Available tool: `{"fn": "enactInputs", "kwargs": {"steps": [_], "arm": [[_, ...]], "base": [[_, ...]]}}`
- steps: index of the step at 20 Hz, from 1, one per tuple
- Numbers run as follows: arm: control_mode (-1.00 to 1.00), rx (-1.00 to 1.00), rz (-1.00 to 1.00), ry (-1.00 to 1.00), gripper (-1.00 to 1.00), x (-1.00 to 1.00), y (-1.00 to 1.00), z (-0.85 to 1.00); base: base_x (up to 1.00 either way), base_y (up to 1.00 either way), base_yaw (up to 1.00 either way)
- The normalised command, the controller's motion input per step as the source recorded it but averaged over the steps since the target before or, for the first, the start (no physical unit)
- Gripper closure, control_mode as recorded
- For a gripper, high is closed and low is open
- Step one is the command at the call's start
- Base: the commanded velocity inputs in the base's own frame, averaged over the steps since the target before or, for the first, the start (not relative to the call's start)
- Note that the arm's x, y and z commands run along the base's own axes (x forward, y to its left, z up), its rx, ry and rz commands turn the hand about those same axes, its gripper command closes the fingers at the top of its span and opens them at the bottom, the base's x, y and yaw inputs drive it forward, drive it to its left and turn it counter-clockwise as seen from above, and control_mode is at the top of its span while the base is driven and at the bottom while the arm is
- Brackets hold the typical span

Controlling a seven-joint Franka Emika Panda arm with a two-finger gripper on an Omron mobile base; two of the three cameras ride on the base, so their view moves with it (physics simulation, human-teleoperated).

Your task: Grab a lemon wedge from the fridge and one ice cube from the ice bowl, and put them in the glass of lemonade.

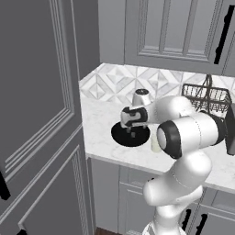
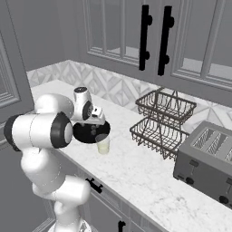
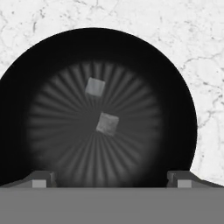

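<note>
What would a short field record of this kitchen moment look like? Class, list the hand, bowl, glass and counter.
hand: open, hanging over the ice bowl
bowl contents: two ice cubes, lying apart
glass of lemonade: upright on the counter, beside the bowl
lemon wedge: cannot tell if one is in the glass
also on counter: wire dish rack, toaster

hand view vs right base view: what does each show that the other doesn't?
Hand view alone: two pale ice cubes lying apart on the ribbed floor of the ice bowl, with the open claw straddling them from above. Right base view alone: the glass of lemonade just beside the bowl, the wire dish rack, the toaster and the cabinets. Shared: the black bowl and the marble counter.
</note>
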Motion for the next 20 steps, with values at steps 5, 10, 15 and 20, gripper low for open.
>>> {"fn": "enactInputs", "kwargs": {"steps": [5,10,15,20], "arm": [[-1.00,0.00,-0.02,0.05,-1.00,0.40,0.00,-0.36],[-1.00,0.00,-0.02,0.07,-1.00,0.42,0.08,-0.33],[-1.00,0.00,-0.03,0.08,-1.00,0.41,0.10,-0.27],[-1.00,0.00,-0.03,0.06,-1.00,0.28,0.00,-0.23]], "base": [[0.00,0.00,0.00],[0.00,0.00,0.00],[0.00,0.00,0.00],[0.00,0.00,0.00]]}}
